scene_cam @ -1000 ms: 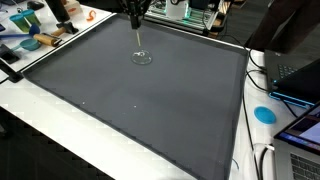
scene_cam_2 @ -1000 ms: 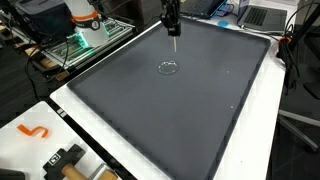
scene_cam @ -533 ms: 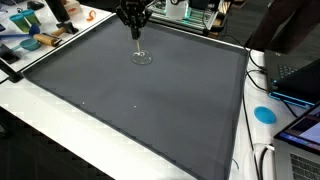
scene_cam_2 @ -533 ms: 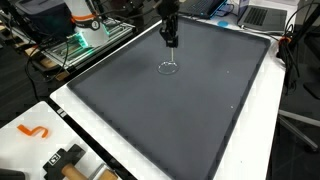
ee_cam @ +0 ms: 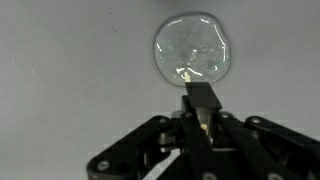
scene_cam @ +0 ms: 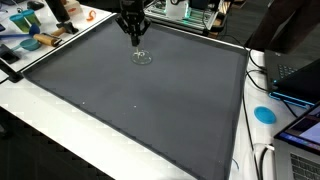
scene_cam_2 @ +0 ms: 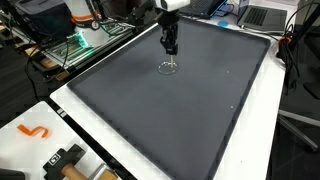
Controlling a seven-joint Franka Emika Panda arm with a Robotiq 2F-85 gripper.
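A clear round glass-like disc (ee_cam: pixel 193 48) lies on the dark grey mat (scene_cam: pixel 150 110); it shows as a small ring (scene_cam: pixel 142 57) (scene_cam_2: pixel 168 67) in both exterior views. My gripper (ee_cam: pixel 203 100) hangs straight above it, pointing down, a short way over the disc's near edge. The black fingers (scene_cam: pixel 134 30) (scene_cam_2: pixel 169 40) are nearly closed. In the wrist view a dark finger pad (ee_cam: pixel 205 97) reaches the disc's rim, with a small bright glint behind it. A thin pale stick is pinched between the pads.
The mat covers most of a white table (scene_cam: pixel 60 135). Tools and a blue dish (scene_cam: pixel 30 43) sit at one corner, and a blue disc (scene_cam: pixel 264 114) and laptops (scene_cam: pixel 295 75) at another side. An orange hook (scene_cam_2: pixel 33 131) and a black tool (scene_cam_2: pixel 65 160) lie on a separate white table.
The gripper has come down toward the disc. The thin pale line that ran from the fingertips to the disc a second ago is now shorter but still visible. The disc has not moved.
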